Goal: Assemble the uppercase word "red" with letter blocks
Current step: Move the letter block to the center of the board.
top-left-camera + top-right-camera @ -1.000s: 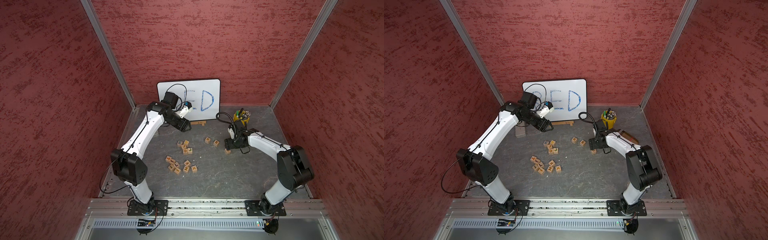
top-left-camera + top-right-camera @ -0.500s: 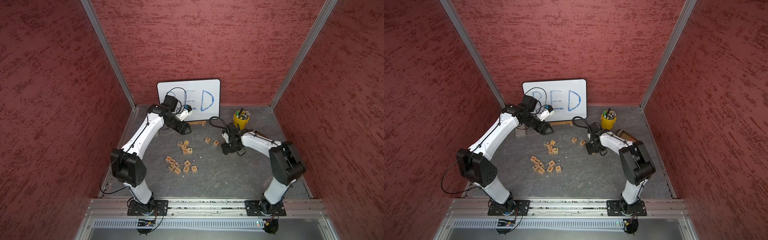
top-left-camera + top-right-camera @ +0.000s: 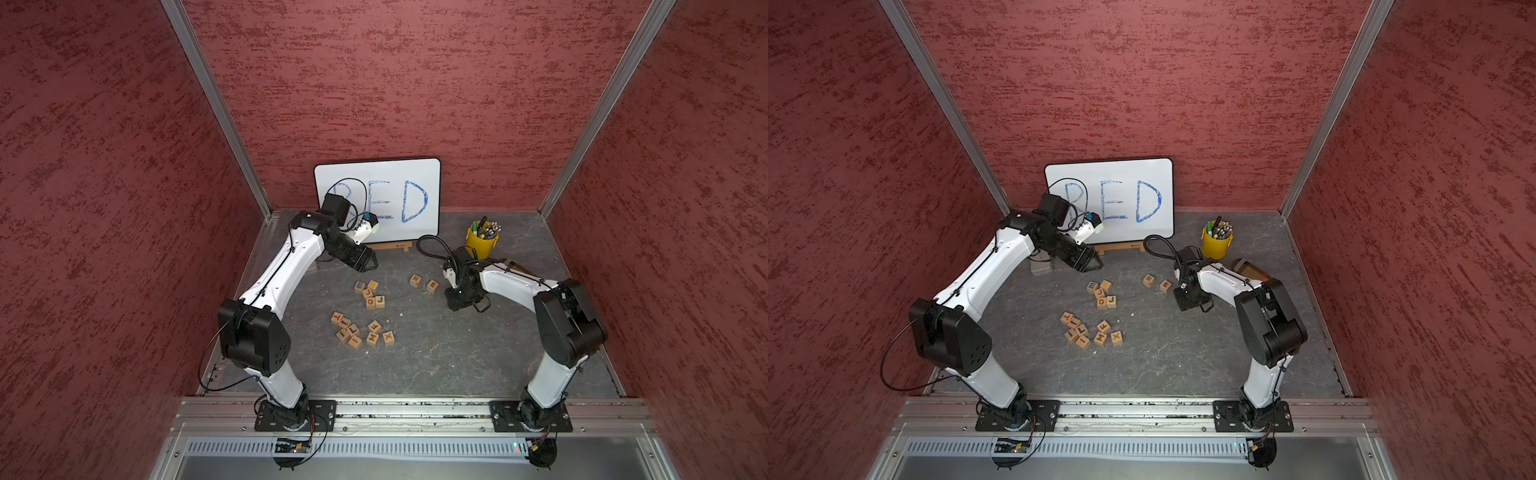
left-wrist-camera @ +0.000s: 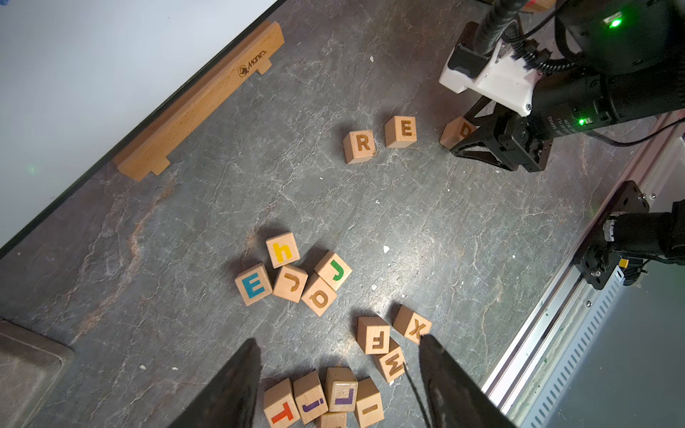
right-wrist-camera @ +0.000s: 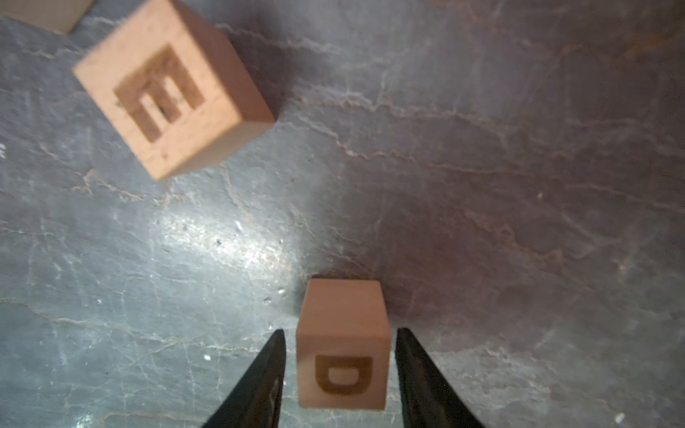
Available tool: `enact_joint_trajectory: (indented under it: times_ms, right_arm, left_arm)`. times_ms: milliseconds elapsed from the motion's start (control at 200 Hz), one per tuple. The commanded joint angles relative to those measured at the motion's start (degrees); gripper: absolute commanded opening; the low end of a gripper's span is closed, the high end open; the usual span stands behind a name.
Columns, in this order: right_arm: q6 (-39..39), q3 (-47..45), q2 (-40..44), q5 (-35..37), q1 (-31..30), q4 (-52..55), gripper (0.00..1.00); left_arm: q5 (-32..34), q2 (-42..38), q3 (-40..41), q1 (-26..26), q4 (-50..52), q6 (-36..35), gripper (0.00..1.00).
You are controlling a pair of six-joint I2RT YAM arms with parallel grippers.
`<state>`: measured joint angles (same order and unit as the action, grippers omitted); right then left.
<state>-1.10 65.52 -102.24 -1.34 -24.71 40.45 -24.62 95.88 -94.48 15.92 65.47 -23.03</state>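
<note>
Right wrist view: right end effector [image 5: 341,331] straddles the pale wooden cube printed D [image 5: 343,355], jaws narrow, slim gaps either side. Cube sits on grey desk [image 5: 519,185], right of the wooden E cube [image 5: 170,89]. Left end effector [image 4: 338,339] wide, empty, farther off.

The right claw [image 3: 456,301] hides the D block [image 4: 457,131] in both top views.

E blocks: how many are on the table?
2. An orange E block stands beside the R block; a blue E block lies beside the h block. A green-lettered block reads J.
</note>
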Motion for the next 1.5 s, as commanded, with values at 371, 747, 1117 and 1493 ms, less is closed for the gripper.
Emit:
enact_joint_trajectory:
  times_ms: [371, 747, 1117, 1493]
  right_arm:
    - [5.88, 1.46, -0.88, 1.54, -0.3, -2.14, 0.38]
    - [10.99, 3.38, -2.48, -0.43, -0.33, -3.77, 0.21]
    - [16.37, 4.36, -3.65, 0.58, -0.71, -6.97, 0.17]
    - [17.47, 8.86, -5.61, 0.3, -1.82, -3.09, 0.21]
  left_arm:
    - [-1.3, -1.13, 0.48, -1.42, -0.85, -1.85, 0.69]
    - [-2.14, -0.6, 0.85, -1.86, -0.71, -1.93, 0.7]
    - [-1.22, -0.06, 0.39, -2.8, 0.53, -3.49, 0.7]
    - [-0.25, 1.63, -2.46, -5.4, 2.99, -5.01, 0.7]
